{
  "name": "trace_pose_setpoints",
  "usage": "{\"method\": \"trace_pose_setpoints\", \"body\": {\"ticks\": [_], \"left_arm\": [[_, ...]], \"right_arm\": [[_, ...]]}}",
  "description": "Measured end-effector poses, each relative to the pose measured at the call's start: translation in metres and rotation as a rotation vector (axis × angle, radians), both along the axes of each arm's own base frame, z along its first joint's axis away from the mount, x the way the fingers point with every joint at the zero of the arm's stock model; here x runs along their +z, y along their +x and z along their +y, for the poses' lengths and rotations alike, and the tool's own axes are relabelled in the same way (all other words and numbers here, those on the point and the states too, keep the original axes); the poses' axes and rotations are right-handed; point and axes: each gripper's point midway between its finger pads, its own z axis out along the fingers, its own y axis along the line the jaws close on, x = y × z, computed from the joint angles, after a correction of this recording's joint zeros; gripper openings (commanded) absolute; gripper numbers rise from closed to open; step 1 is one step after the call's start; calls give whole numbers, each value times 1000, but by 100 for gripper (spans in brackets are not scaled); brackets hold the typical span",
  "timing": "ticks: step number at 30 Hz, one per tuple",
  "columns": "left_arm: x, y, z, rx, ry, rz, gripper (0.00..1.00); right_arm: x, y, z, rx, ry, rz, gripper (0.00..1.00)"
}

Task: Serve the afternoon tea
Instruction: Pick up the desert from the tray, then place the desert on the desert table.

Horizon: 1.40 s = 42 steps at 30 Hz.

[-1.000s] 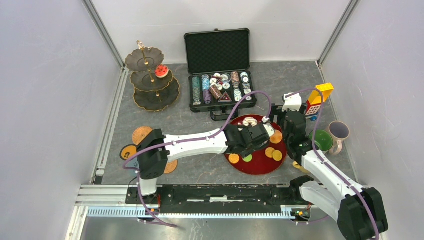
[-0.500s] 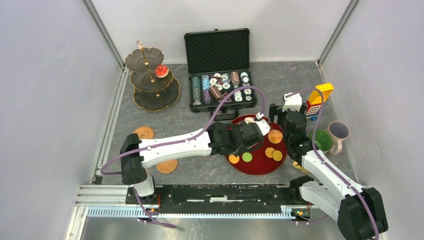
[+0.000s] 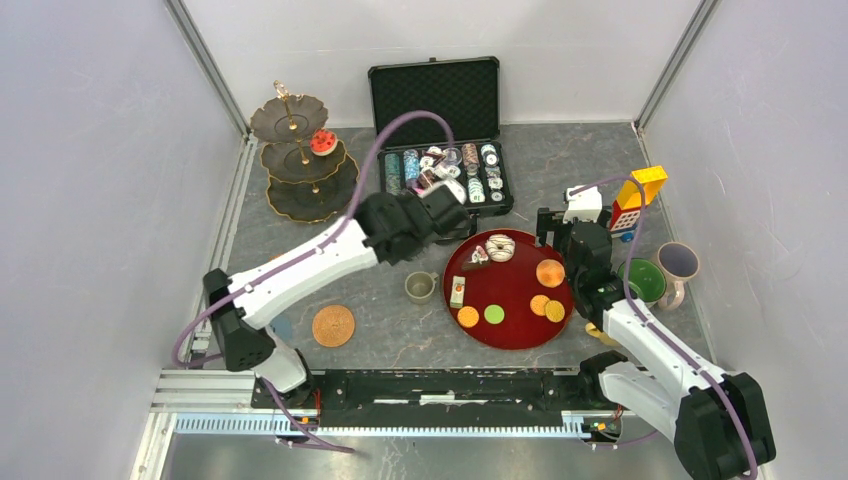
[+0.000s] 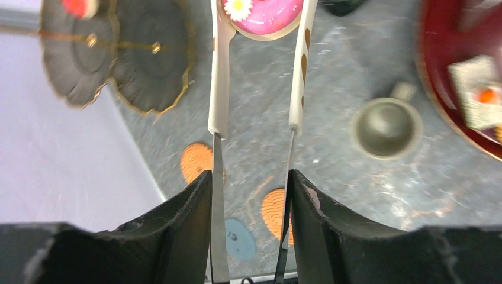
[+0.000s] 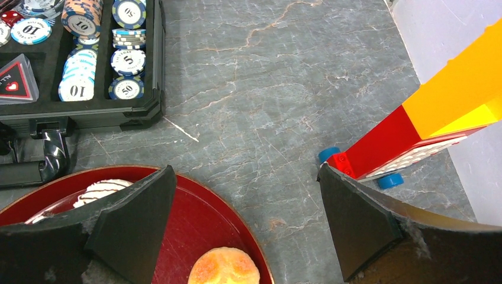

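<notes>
One glossy pink-frosted donut [image 4: 273, 12] sits clamped in left end effector [image 4: 262, 21]; right end effector [image 5: 245, 204] gapes wide.

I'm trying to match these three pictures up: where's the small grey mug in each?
Top external: small grey mug near the centre, just left of the red plate.
Left wrist: right of centre, beside that plate's rim.
Right wrist: not in it.
Shared landmark: red plate, in all three.

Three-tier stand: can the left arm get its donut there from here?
Probably yes. The left gripper, closed on the pink donut, hangs just right of the stand, and nothing visible stands between them. Only a red sweet sits on the middle tier.
</notes>
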Motion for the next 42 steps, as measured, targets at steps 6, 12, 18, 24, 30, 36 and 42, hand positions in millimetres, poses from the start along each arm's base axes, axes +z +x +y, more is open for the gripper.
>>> {"method": "trace_pose_setpoints", "body": {"ticks": [6, 12, 18, 24, 30, 36, 42], "left_arm": [[29, 34, 79, 236, -28, -59, 39], [36, 47, 120, 350, -3, -79, 40], [41, 59, 145, 401, 37, -87, 41], [39, 78, 159, 441, 58, -95, 39], [33, 89, 173, 495, 54, -116, 38], [18, 93, 192, 551, 26, -110, 37], [12, 95, 212, 611, -5, -129, 36]], "right_arm": [[-1, 1, 0, 1, 1, 3, 98], [-3, 2, 2, 9, 3, 7, 98], [-5, 2, 3, 16, 4, 13, 98], [-5, 3, 3, 18, 5, 13, 98], [-4, 4, 2, 13, 8, 5, 98], [-3, 5, 3, 16, 10, 1, 98], [-3, 5, 3, 16, 11, 1, 98]]}}
